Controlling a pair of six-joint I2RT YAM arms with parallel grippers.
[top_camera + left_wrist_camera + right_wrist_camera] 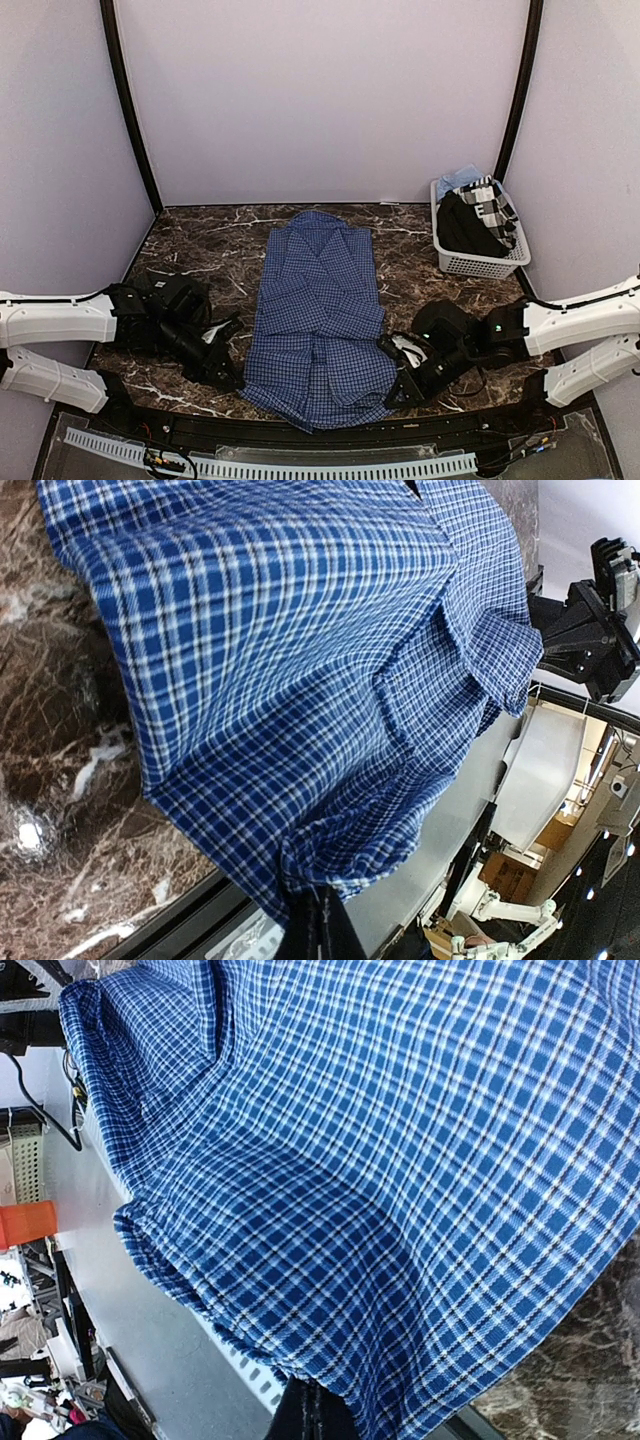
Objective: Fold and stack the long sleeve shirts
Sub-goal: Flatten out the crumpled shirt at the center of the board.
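Observation:
The blue checked shirt (318, 315) lies lengthwise down the middle of the dark marble table, collar at the far end, sleeves folded in, hem at the near edge. My left gripper (228, 378) is shut on the shirt's near left hem corner; in the left wrist view the cloth (300, 680) bunches at my closed fingers (318, 930). My right gripper (398, 388) is shut on the near right hem corner; in the right wrist view the cloth (400, 1180) drapes over my closed fingers (310, 1415). The near-black shirt (468, 228) lies in the basket.
A white slatted basket (482, 262) stands at the far right of the table, holding dark, checked and light blue garments. A black rail and a white perforated strip (300, 462) run along the table's near edge. Lilac walls close the back and sides.

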